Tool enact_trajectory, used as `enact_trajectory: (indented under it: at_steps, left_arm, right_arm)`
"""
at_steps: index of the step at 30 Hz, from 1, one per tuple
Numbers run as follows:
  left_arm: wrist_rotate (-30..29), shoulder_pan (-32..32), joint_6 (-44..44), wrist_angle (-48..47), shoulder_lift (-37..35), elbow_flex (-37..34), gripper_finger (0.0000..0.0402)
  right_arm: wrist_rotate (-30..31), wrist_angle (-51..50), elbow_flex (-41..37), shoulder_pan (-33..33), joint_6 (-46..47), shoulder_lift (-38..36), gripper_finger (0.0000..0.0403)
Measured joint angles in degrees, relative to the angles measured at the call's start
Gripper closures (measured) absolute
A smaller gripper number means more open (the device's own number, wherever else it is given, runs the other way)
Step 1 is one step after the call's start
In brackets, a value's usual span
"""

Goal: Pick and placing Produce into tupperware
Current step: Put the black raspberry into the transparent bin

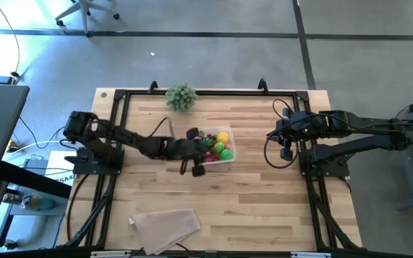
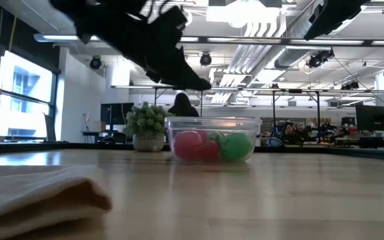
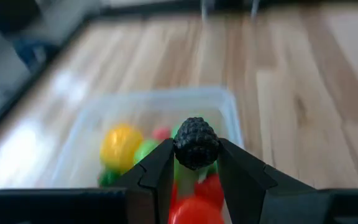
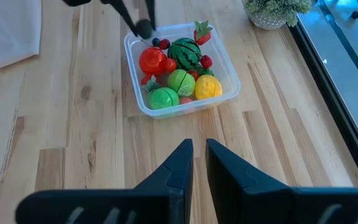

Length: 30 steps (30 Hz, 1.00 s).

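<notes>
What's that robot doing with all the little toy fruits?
It is packing toy produce into a clear tupperware. The left end effector is shut on a small dark bumpy berry, holding it just above the tub. Inside already lie a striped watermelon, a red tomato, green balls and a yellow piece. The right end effector waits, shut, at the table's right side.

The right gripper (image 4: pixel 194 163) is hovering over the wooden table (image 4: pixel 73 124) with its fingers nearly together, gripping nothing. Ahead, a clear container (image 4: pixel 180 67) is holding toy produce (image 4: pixel 179 70): a red tomato, a striped watermelon, a strawberry, green pieces and a yellow one. The left gripper (image 4: pixel 143 28) is reaching over its rim. A potted plant (image 4: pixel 277 11) is standing beyond, a beige cloth (image 4: pixel 11 31) lying apart
</notes>
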Motion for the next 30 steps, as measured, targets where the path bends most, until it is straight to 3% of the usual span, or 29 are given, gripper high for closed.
enact_trajectory:
  at_steps: [3, 8, 18, 30]
  left_arm:
    - [3.1, 2.9, -5.1, -14.7, 0.2, 5.9, 0.0295]
    - [6.5, 5.2, -9.1, -29.5, 1.4, 12.6, 0.0295]
    - [11.5, 6.7, -9.8, -32.4, 5.1, 13.7, 0.0295]
    - [11.8, 7.5, -9.6, -33.8, 5.4, 13.7, 0.0295]
  right_arm:
    - [0.0, 0.0, 0.0, 0.0, 0.0, 0.0, 0.0368]
    - [0.0, 0.0, 0.0, 0.0, 0.0, 0.0, 0.0368]
    - [0.0, 0.0, 0.0, 0.0, 0.0, 0.0, 0.0368]
    - [0.0, 0.0, 0.0, 0.0, 0.0, 0.0, 0.0368]
